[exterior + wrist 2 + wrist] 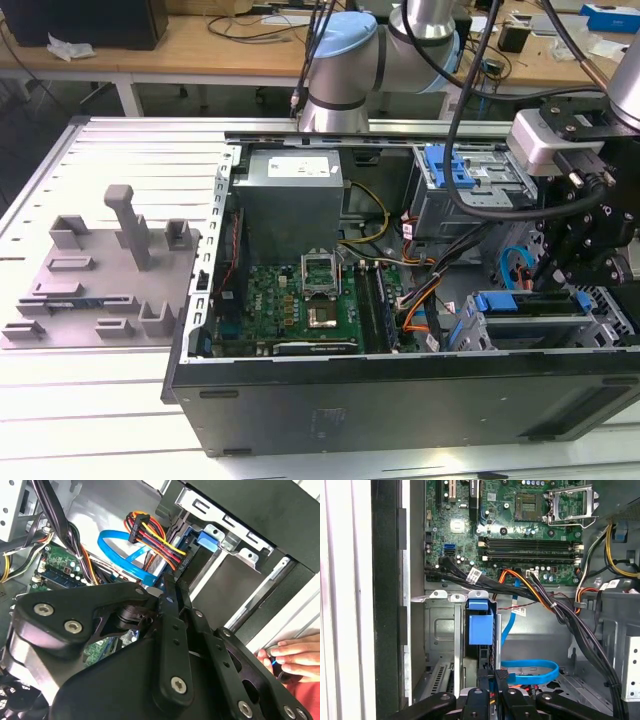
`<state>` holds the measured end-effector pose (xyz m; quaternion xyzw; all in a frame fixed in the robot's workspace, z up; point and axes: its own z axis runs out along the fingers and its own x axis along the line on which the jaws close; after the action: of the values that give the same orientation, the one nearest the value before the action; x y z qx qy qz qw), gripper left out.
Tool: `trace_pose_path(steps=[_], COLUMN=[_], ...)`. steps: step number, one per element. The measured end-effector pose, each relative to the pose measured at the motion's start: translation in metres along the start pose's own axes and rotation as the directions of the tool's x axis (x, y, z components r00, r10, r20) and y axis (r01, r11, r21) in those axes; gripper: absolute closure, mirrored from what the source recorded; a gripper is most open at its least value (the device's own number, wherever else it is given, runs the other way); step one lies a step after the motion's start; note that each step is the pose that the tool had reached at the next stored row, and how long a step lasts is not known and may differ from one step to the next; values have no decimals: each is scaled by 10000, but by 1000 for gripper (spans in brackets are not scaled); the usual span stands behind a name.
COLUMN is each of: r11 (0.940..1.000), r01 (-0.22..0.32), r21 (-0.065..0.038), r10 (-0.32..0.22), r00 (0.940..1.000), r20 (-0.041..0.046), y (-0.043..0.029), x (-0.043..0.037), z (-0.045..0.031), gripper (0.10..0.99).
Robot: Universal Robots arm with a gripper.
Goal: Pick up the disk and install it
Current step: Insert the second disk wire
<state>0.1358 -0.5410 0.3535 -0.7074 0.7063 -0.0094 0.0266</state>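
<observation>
Plate: grey fixture plate (60, 300) with upright posts lies at the left of the exterior view, on the slatted table beside the case; a thin memory stick sits in its holders.
Case: open black computer case (400, 400) lies on its side, so the arm can reach in from above.
Board: green motherboard (300, 300) fills the lower middle of the case, with the grey power supply (290, 195) above it in the frame. Both are well apart from the work.
Cables: orange, red and black wires (420, 300) run from the board towards the drive bays. A flat blue cable (530, 672) loops just beside the bay, near enough to snag.
Clip: solid blue clip (450, 165) sits on the upper metal cage, upper right of the frame, clear of the gripper.
Disk: disk (525, 303) sits between the walls of the lower metal bay (600, 320), lower right of the exterior view. It probably stands on edge because its blue rails slide along the bay walls. In the first wrist view its blue end (481, 627) faces the camera.
Gripper: gripper (545, 275) hangs over the bay at the right. In both wrist views (492, 677) (172, 587) its fingers are drawn together to a thin slit, tips at the disk's end. Whether they pinch anything I cannot tell.
Hand: a person's hand (290, 655) rests outside the case wall, lower right of the second wrist view, close to the arm's path.
</observation>
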Motion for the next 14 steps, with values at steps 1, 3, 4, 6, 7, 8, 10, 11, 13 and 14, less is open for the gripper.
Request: trace_pose_path(steps=[1, 3, 4, 6, 7, 8, 10, 11, 13, 14], r11=[10000, 10000, 10000, 10000, 10000, 10000, 10000, 10000, 10000, 10000], r01=[0, 0, 1, 0, 0, 1, 0, 0, 0, 0], r21=[0, 0, 0, 0, -1, 0, 0, 0, 0, -1], r10=[0, 0, -1, 0, 0, -1, 0, 0, 0, 0], r00=[10000, 10000, 10000, 10000, 10000, 10000, 10000, 10000, 10000, 10000], r20=[0, -1, 0, -1, -1, -1, -1, -1, 0, 0], y=[0, 0, 0, 0, -2, -3, -4, -4, -5, -5], x=[0, 0, 1, 1, 1, 1, 1, 1, 2, 3], z=[1, 7, 10, 13, 15, 16, 19, 20, 25, 27], gripper=[922, 922, 922, 922, 922, 922, 922, 922, 922, 922])
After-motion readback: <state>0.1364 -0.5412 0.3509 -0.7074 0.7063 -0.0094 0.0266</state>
